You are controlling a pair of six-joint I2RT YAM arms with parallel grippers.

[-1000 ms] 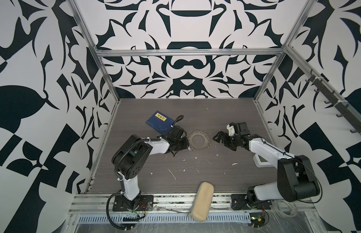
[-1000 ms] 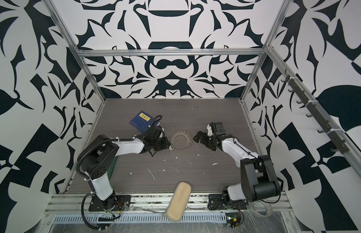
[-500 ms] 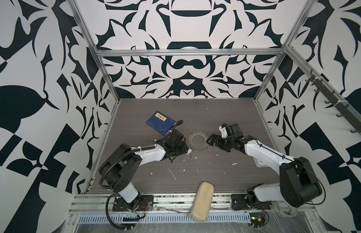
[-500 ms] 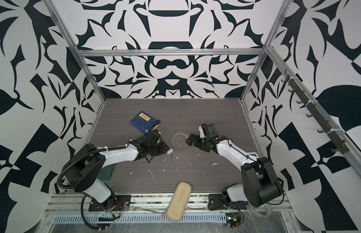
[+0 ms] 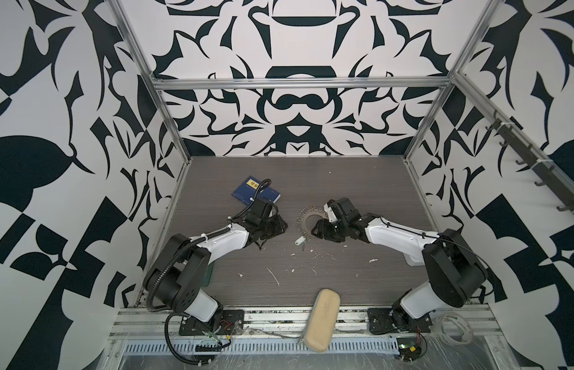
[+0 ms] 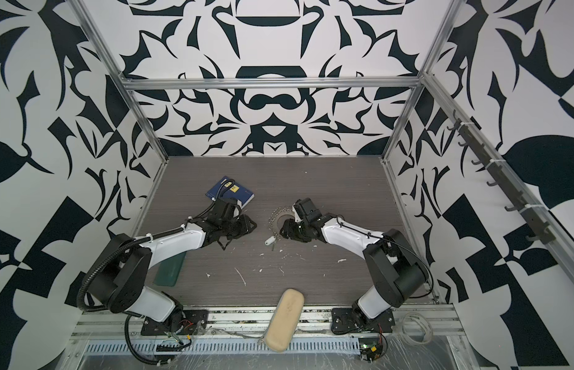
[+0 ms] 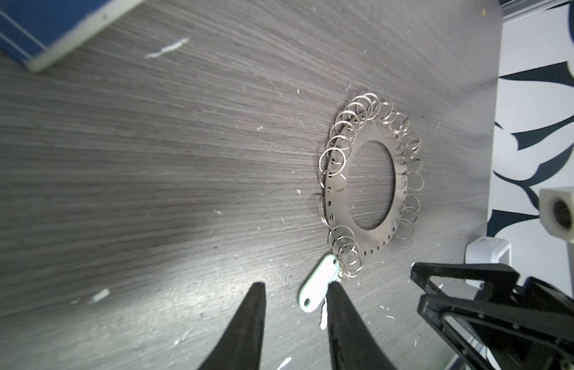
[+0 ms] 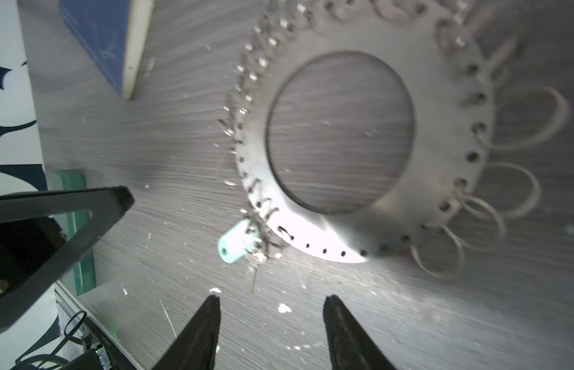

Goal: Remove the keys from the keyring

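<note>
The left gripper (image 7: 295,285) and the right gripper (image 8: 272,299) are both open and empty. The keys (image 7: 317,285) lie flat, hooked to the keyring (image 7: 372,240), just beside a left finger. Their long way slants from the fingers up to the ring. The right gripper is near too.

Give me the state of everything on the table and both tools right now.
left tool: open, empty, beside the tag.
right tool: open, empty, facing the keyring's rim.
keys: on the table, apparently hooked to a split ring on the keyring.
keyring: lying on the table, not held.
blue book: closed, lying flat.
beige case: shut, across the front rail.
</note>
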